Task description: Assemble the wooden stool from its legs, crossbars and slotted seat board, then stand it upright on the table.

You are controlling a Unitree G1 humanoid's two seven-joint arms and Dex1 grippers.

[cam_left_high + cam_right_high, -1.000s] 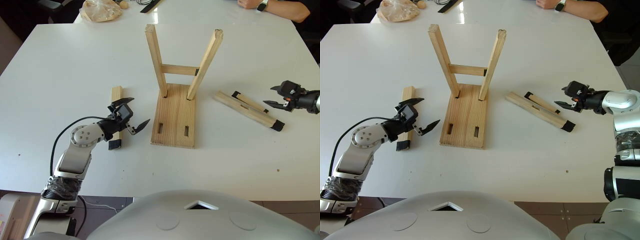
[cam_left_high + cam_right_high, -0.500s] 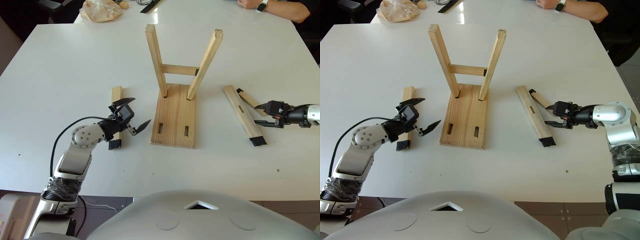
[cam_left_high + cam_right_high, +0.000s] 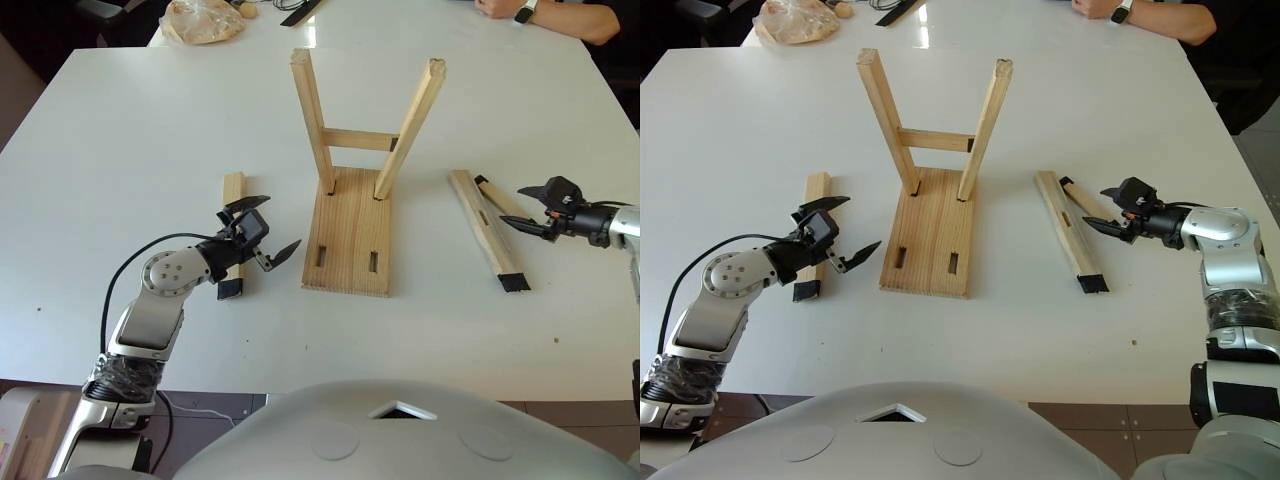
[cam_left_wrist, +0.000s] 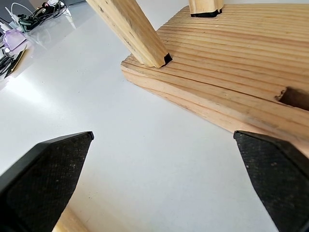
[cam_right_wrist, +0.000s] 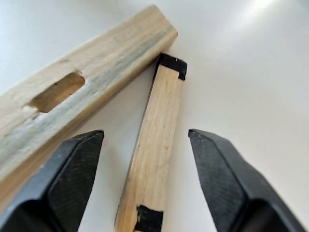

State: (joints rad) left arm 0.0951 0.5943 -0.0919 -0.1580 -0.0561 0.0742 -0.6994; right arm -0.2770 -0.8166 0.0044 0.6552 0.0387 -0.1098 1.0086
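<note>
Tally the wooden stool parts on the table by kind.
Seat board: 1
Legs: 4 (2 fitted, 2 loose)
Crossbars: 2 (1 fitted, 1 loose)
Total: 7

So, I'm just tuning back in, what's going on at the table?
The stool is half built. Two legs joined by a crossbar stand in the seat board, which lies flat on the table with two slots empty. The right tool is open, straddling a loose short crossbar beside a loose leg, gripping nothing. The left tool is open and empty, between the board and another loose leg.
</note>
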